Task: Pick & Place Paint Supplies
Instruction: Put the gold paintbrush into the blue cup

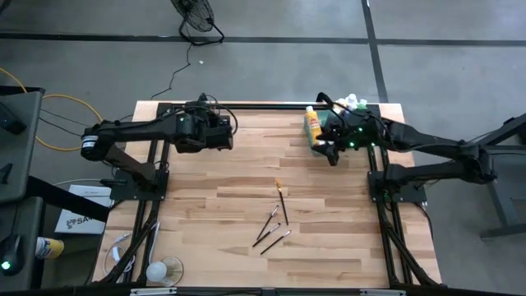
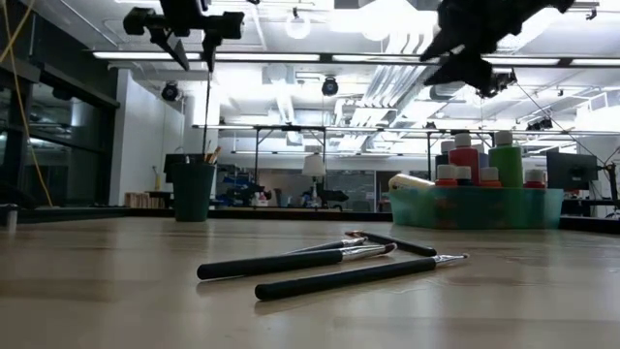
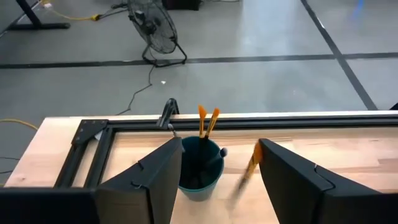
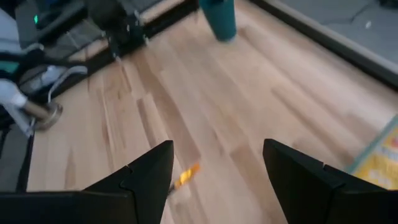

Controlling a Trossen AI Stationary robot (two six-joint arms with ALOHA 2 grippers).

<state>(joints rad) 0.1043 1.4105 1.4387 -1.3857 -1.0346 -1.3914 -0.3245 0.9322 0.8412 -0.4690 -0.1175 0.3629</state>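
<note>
Sitting at the table's far edge, the dark cup is holding two orange-tipped brushes, with the left gripper hanging above it, fingers spread and holding nothing. The green tray is holding capped paint bottles; no label is readable. The right gripper is hovering near the tray, fingers spread and empty. Four dark brushes are lying mid-table.

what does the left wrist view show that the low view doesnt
Only the left wrist view: inside the dark cup, two orange-tipped brushes, and a floor fan. Only the low view: loose paintbrushes on the table and the green tray holding paint bottles. Both: the cup and the wooden table.
</note>
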